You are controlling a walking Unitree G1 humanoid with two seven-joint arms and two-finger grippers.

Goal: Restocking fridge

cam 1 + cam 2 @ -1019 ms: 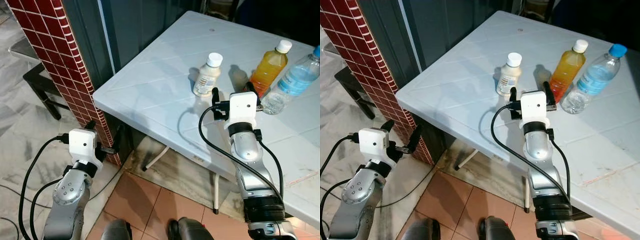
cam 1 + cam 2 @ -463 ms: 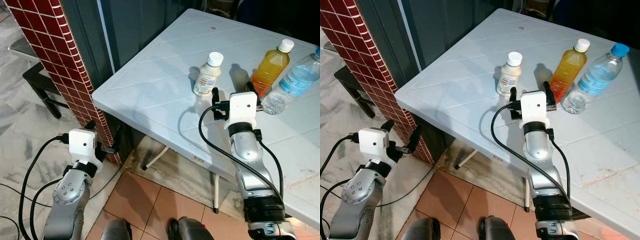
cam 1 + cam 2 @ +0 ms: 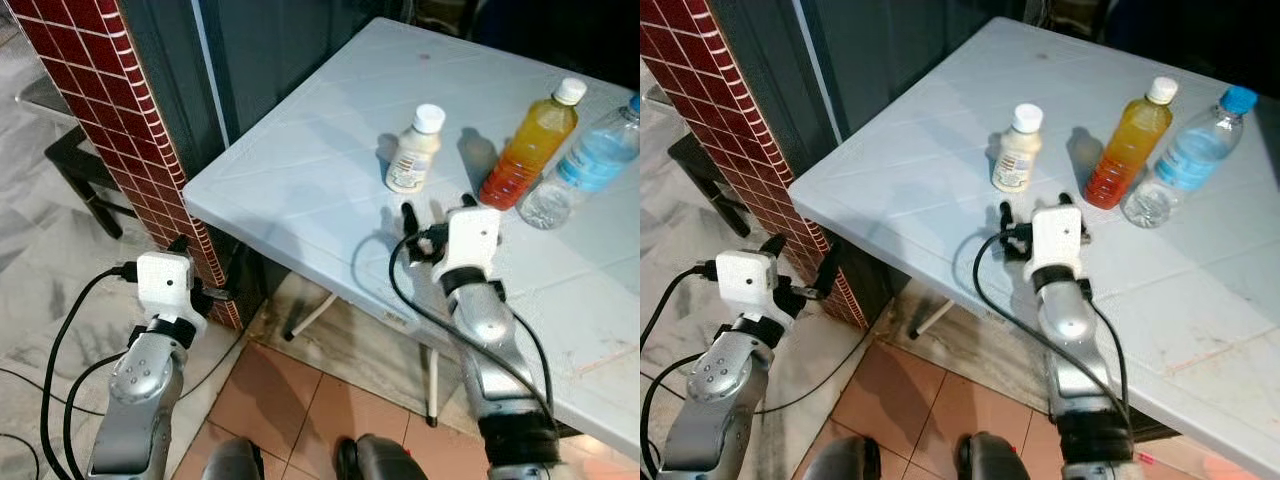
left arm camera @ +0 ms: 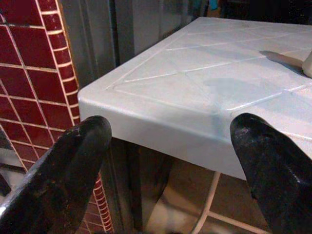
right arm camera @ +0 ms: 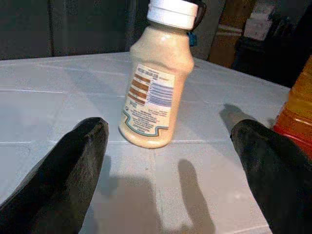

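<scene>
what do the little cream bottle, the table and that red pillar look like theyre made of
Cream bottle: likely opaque plastic with a slight sheen, white screw cap, printed paper or film label.
Table: looks like moulded pale plastic, semi-gloss, with grooves pressed into the top and a rounded edge.
Red pillar: glazed ceramic tiles, shiny dark red, with pale grout lines.

Water bottle [image 3: 590, 165] cut by frame edge

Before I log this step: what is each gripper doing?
Left gripper: open, holding nothing, beside the table corner.
Right gripper: open, holding nothing, facing the beige bottle.
</scene>
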